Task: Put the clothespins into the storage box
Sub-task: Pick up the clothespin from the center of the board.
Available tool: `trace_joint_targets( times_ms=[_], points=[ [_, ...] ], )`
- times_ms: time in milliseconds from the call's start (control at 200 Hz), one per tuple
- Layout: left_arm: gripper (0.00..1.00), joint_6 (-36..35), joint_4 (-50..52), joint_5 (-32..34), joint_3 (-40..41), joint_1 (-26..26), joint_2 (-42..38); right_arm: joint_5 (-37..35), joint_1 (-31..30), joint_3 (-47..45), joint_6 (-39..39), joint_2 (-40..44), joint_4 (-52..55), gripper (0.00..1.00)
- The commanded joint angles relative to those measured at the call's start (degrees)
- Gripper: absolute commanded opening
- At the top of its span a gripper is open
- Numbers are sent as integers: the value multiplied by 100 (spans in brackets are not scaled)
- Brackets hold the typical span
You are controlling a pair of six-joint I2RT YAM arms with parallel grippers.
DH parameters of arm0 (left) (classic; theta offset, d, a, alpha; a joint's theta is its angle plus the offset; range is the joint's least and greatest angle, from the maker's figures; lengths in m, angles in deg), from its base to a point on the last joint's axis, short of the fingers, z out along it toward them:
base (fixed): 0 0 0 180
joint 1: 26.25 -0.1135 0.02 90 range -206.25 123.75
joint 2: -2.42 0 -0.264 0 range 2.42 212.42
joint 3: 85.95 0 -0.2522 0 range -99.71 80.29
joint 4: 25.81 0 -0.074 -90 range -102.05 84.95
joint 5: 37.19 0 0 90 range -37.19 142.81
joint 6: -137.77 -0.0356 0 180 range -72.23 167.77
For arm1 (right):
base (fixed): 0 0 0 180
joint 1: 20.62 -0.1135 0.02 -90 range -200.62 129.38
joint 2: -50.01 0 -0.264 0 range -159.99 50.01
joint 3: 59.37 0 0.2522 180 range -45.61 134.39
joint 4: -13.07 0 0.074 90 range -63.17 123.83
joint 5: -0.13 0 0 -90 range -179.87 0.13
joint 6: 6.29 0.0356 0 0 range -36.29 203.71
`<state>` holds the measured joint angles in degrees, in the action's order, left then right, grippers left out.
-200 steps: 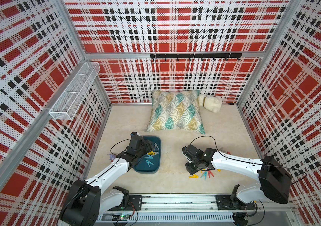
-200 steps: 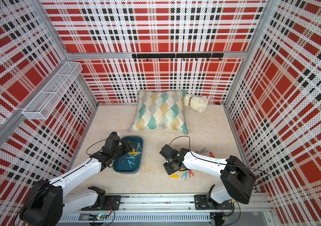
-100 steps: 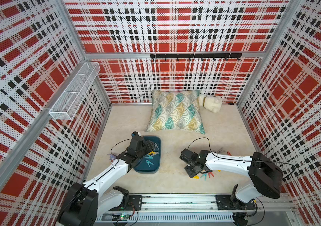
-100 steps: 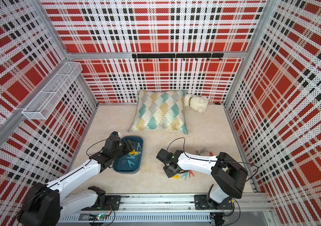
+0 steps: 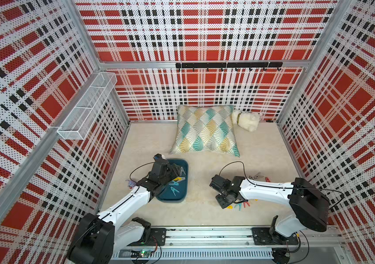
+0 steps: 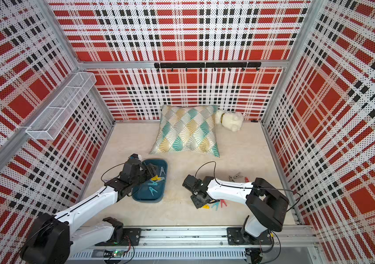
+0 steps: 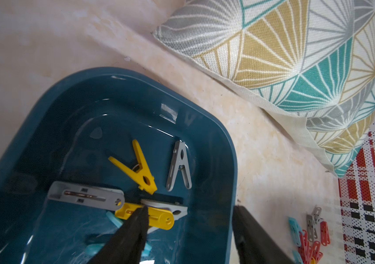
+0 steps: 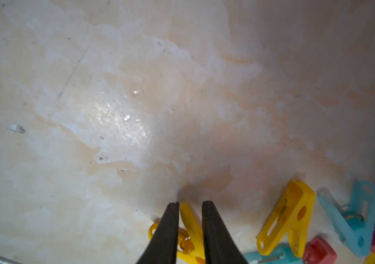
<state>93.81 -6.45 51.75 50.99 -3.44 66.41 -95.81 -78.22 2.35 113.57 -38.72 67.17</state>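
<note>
Looking down, you have a pale, mottled beige tabletop (image 5: 204, 212) boxed in by red, black and white plaid walls (image 5: 204, 34), with a patterned cushion (image 5: 204, 130) at the far side. The storage box (image 5: 172, 199) — dark teal, shallow, round-cornered — sits left of centre under your left gripper (image 7: 190, 207), whose fingers are spread wide and hold nothing. Inside it are two yellow clothespins (image 7: 142, 169), at least two grey, and pale blue ones partly hidden. Your right gripper (image 8: 190, 203) is closing on one yellow clothespin (image 8: 191, 228) lying on the table, near right — a second yellow, then blue and red ones, lie beside it.
</note>
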Motion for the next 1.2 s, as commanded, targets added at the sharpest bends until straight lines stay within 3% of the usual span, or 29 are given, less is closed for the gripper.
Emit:
trace_joint_targets(
  times_ms=[0, 486, 802, 1198],
  points=[
    [64, -7, -51, -2, -170, 55, -9, 13, -40, -78, 107, -26, -87, 22],
    [64, 191, -334, -163, -184, 251, -46, -247, 122, 310, 323, 126, -84, 6],
    [64, 631, -1231, -294, 176, 827, -211, 550, 895, 1255, 358, 84, -385, 2],
    [69, 775, -1819, -264, 514, 1485, -284, 1619, 1208, 2336, 634, -567, -867, 0]
  ],
)
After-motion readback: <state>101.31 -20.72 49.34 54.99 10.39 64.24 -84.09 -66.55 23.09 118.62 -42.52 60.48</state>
